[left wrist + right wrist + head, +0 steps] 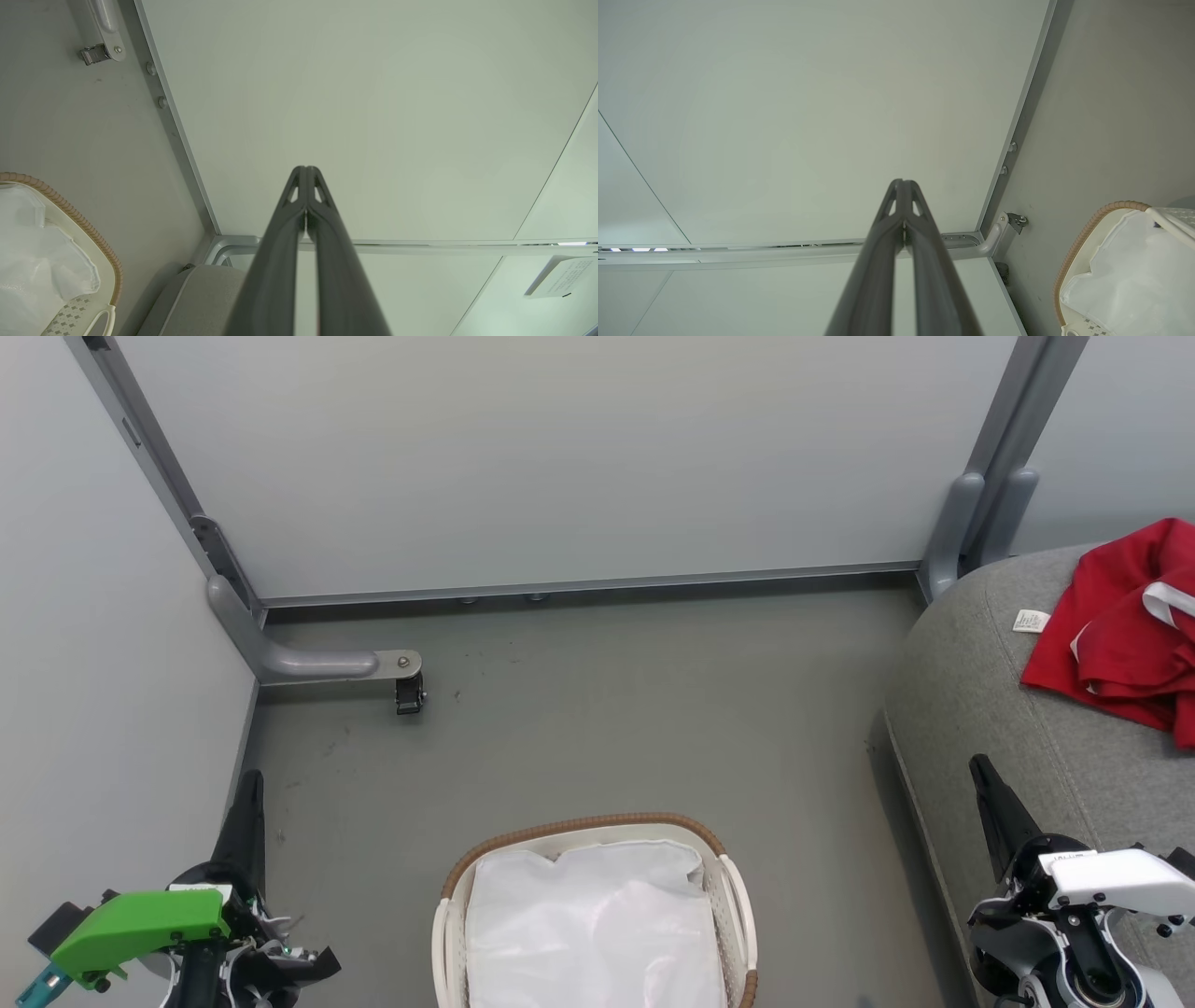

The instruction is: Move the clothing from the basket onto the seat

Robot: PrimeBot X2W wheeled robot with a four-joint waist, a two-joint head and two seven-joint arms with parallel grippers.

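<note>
Your left claw (pixel 250 789) hangs at the lower left beside the wall. Its two dark fingers are pressed tip to tip and grip nothing, so it looks parked out of the way rather than ready to reach.

At centre, one basket (pixel 579 825) stands on the floor (pixel 579 709). In it lies one white liner sheet (pixel 597 924), with no red showing in the part you can see.

Your right claw (pixel 978 773) is also closed and empty, and it sits low in front of the one grey seat (pixel 971 709).

At far right the clothing (pixel 1120 635) lies bunched on that seat, the place the task names for it. Count it as one red heap, since the frame edge cuts it and you cannot tell how many garments it holds. One small white tag (pixel 1031 621) lies just beside it.
</note>
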